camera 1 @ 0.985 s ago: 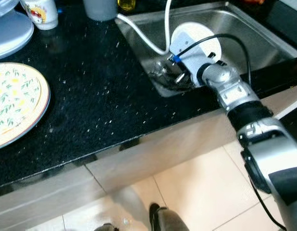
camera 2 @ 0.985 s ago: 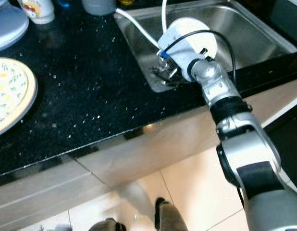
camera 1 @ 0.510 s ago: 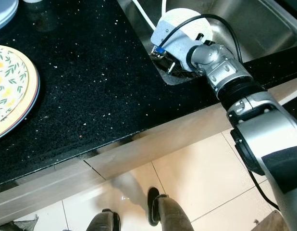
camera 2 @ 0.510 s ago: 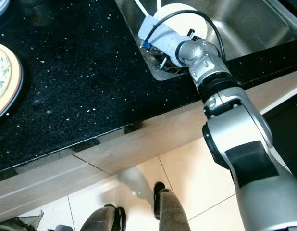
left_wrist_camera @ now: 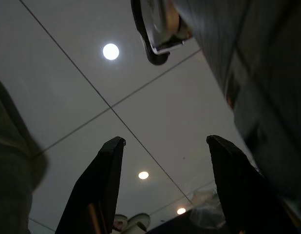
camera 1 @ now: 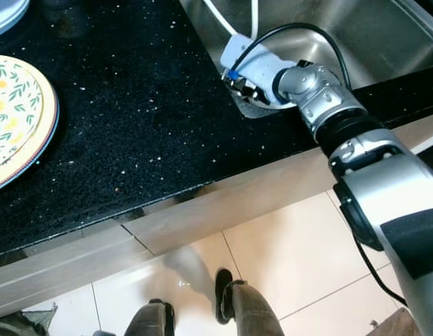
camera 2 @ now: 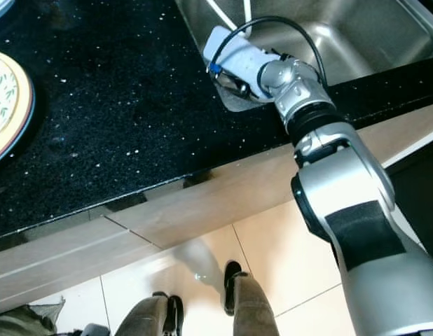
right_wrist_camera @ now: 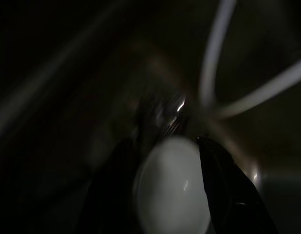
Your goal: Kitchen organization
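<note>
My right arm reaches forward over the edge of the black counter (camera 1: 153,119) and bends down at the wrist into the near left corner of the steel sink (camera 1: 385,35). The right gripper (right_wrist_camera: 167,161) sits low in that corner. In the right wrist view, which is dark and blurred, I see its two black fingers (right_wrist_camera: 223,185) set apart on either side of a pale rounded object (right_wrist_camera: 172,200), which sits right between them. I take it that the jaws are closed onto this white thing, but the picture is too dim for me to say what it is. Just beyond the fingertips there is a dark shiny tangle of metal (right_wrist_camera: 162,114) on the sink bottom, and I cannot tell what it is made of. Two white hoses (camera 1: 234,17) run down into the sink past the wrist.

My left gripper (left_wrist_camera: 165,151) points down at a tiled floor that reflects round lights, its fingers (left_wrist_camera: 104,180) spread wide apart with nothing between them.

On the counter at far left lies a stack of plates (camera 1: 20,119), the top one cream with a leaf and flower pattern. The stack lies well apart from the sink. Below the counter edge I see pale floor tiles (camera 1: 286,259) and the dark shoes of a person (camera 1: 237,311) standing close.
</note>
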Robot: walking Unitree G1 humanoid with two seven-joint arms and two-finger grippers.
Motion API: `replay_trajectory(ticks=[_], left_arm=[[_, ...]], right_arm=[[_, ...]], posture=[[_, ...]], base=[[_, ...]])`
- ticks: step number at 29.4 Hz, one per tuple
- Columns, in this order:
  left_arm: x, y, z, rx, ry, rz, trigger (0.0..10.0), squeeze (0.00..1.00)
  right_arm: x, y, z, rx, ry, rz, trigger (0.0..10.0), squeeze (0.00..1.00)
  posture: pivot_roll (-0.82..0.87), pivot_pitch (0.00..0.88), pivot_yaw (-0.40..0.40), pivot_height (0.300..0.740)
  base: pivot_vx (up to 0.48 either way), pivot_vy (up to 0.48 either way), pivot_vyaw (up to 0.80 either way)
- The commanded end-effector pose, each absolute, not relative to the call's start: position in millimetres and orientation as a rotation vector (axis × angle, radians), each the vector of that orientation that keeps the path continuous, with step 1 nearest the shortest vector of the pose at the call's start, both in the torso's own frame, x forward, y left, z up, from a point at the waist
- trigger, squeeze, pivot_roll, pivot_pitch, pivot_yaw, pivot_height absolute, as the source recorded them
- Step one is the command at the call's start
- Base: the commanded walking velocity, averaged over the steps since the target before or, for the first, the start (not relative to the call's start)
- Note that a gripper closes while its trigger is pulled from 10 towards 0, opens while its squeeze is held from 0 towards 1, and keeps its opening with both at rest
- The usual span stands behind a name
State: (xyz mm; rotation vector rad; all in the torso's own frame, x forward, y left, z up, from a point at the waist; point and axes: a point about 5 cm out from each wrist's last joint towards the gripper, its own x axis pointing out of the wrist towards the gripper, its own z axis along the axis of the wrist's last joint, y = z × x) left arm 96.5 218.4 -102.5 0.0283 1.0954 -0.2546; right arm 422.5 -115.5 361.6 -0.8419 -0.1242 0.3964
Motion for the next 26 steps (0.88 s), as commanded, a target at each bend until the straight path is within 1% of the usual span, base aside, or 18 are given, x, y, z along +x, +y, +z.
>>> replay_trajectory(ticks=[1, 2, 3, 5, 6, 7, 9, 10, 13, 14, 15, 16, 18, 20, 21, 25, 26], left_arm=[[81, 214, -108, 0.009, 1.156, -0.249, 10.0, 0.00], [86, 213, -107, 0.009, 1.150, -0.247, 10.0, 0.00], [86, 213, -107, 0.009, 1.150, -0.247, 10.0, 0.00], [94, 211, -106, 0.008, 1.138, -0.239, 10.0, 0.00], [98, 211, -106, 0.008, 1.134, -0.235, 10.0, 0.00], [101, 210, -105, 0.008, 1.131, -0.233, 10.0, 0.00], [104, 210, -105, 0.009, 1.128, -0.231, 10.0, 0.00], [107, 209, -104, 0.011, 1.126, -0.228, 10.0, 0.00], [115, 210, -103, 0.020, 1.120, -0.216, 10.0, 0.00], [117, 211, -102, 0.024, 1.118, -0.211, 10.0, 0.00], [117, 211, -102, 0.024, 1.118, -0.211, 10.0, 0.00], [123, 214, -100, 0.038, 1.110, -0.200, 10.0, 0.00], [123, 214, -100, 0.038, 1.110, -0.200, 10.0, 0.00], [127, 223, -97, 0.099, 1.119, -0.209, 10.0, 0.00], [127, 223, -97, 0.099, 1.119, -0.209, 10.0, 0.00], [124, 239, -96, 0.205, 1.184, -0.230, 10.0, 0.00], [124, 239, -96, 0.205, 1.184, -0.230, 10.0, 0.00]], right_arm=[[417, -112, 382, -0.737, -0.225, 0.444, 10.0, 0.00], [413, -108, 393, -0.650, -0.295, 0.492, 10.0, 0.00], [413, -108, 393, -0.650, -0.295, 0.492, 10.0, 0.00], [402, -101, 412, -0.459, -0.432, 0.646, 10.0, 0.00], [399, -100, 417, -0.383, -0.471, 0.702, 10.0, 0.00], [396, -99, 419, -0.333, -0.494, 0.744, 10.0, 0.00], [394, -99, 419, -0.305, -0.517, 0.772, 10.0, 0.00], [393, -100, 417, -0.256, -0.544, 0.803, 10.0, 0.00], [385, -101, 412, -0.103, -0.618, 0.918, 10.0, 0.00], [382, -102, 411, -0.061, -0.644, 0.962, 10.0, 0.00], [382, -102, 411, -0.061, -0.644, 0.962, 10.0, 0.00], [373, -101, 408, 0.020, -0.703, 1.053, 10.0, 0.00], [373, -101, 408, 0.020, -0.703, 1.053, 10.0, 0.00], [367, -98, 399, 0.051, -0.732, 1.109, 10.0, 0.00], [367, -98, 399, 0.051, -0.732, 1.109, 10.0, 0.00], [369, -94, 385, 0.040, -0.704, 1.111, 10.0, 0.00], [369, -94, 385, 0.040, -0.704, 1.111, 10.0, 0.00]], posture=[[0.07, 0.304, -0.064, 0.740], [0.07, 0.276, -0.063, 0.740], [0.07, 0.276, -0.063, 0.740], [0.07, 0.258, -0.061, 0.740], [0.07, 0.234, -0.057, 0.740], [0.07, 0.234, -0.057, 0.740], [0.07, 0.217, -0.055, 0.740], [0.07, 0.192, -0.055, 0.740], [0.09, 0.152, -0.053, 0.740], [0.09, 0.152, -0.053, 0.740], [0.09, 0.152, -0.053, 0.740], [0.10, 0.124, -0.042, 0.740], [0.10, 0.124, -0.042, 0.740], [0.10, 0.111, -0.033, 0.740], [0.10, 0.111, -0.033, 0.740], [0.09, 0.095, -0.025, 0.740], [0.09, 0.095, -0.025, 0.740]], base=[[0.000, 0.000, 0.00], [0.000, 0.000, 0.00], [0.000, 0.000, 0.00], [0.000, 0.000, 0.00], [0.000, 0.000, 0.00], [0.000, 0.000, 0.00], [0.000, 0.000, 0.00], [0.000, 0.000, 0.00], [0.000, 0.000, 0.00], [0.000, 0.000, 0.00], [0.000, 0.000, 0.00], [0.000, 0.000, 0.00], [0.000, 0.000, 0.00], [0.000, 0.000, 0.00], [0.000, 0.000, 0.00], [0.000, 0.000, 0.00], [0.000, 0.000, 0.00]])
